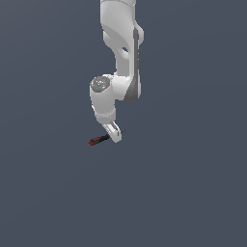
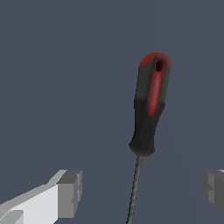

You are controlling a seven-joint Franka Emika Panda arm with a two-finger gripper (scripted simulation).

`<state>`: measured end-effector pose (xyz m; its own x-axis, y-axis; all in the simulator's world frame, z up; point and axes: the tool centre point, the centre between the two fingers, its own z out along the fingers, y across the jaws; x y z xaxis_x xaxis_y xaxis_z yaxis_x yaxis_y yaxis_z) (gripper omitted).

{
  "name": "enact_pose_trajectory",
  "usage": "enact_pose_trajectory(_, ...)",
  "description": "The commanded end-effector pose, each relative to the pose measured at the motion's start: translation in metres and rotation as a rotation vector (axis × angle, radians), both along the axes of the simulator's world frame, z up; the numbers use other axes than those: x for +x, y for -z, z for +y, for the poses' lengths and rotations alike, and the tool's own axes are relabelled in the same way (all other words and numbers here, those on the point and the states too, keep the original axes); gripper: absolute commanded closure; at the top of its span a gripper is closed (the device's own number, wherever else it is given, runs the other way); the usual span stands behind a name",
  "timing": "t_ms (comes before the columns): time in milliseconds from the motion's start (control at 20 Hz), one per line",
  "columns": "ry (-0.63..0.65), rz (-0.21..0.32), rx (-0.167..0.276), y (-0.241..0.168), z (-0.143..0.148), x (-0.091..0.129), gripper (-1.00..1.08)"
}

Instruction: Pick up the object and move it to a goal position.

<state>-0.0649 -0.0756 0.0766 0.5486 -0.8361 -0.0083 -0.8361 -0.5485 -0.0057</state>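
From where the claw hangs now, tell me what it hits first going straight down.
Probably the screwdriver: its thin shaft runs between the open claw's fingers, with the floor close beneath. Depth is unclear.

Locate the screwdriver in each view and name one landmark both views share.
Exterior view: the screwdriver lies on the dark floor at the foot of the arm, its red-tipped handle sticking out toward the exterior view's left of the gripper.
Wrist view: the screwdriver fills the middle, its thin shaft running between the two fingertips.
Shared landmark: the gripper, open and straddling the shaft.
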Motion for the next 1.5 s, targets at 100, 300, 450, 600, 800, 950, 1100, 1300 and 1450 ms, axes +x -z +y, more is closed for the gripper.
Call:
enact_pose_trajectory(100, 0.078, 0.0, -0.006, 0.008, -0.007, -0.007, -0.92)
enact_pose_trajectory(300, 0.113, 0.001, -0.009, 0.011, -0.01, -0.01, -0.92)
enact_pose_trajectory(450, 0.121, 0.001, -0.01, 0.012, -0.011, -0.011, -0.92)
enact_pose_trajectory(600, 0.116, 0.001, -0.01, 0.013, -0.011, -0.011, -0.92)
enact_pose_trajectory(800, 0.117, 0.001, -0.01, 0.022, -0.011, -0.011, -0.92)
enact_pose_trajectory(950, 0.119, 0.001, -0.01, 0.035, -0.011, -0.012, -0.92)
enact_pose_trajectory(1100, 0.12, 0.001, -0.01, 0.049, -0.011, -0.012, -0.92)
enact_pose_trajectory(1300, 0.121, 0.001, -0.01, 0.06, -0.011, -0.012, -0.92)
enact_pose_trajectory(1450, 0.121, 0.001, -0.01, 0.062, -0.011, -0.012, -0.92)
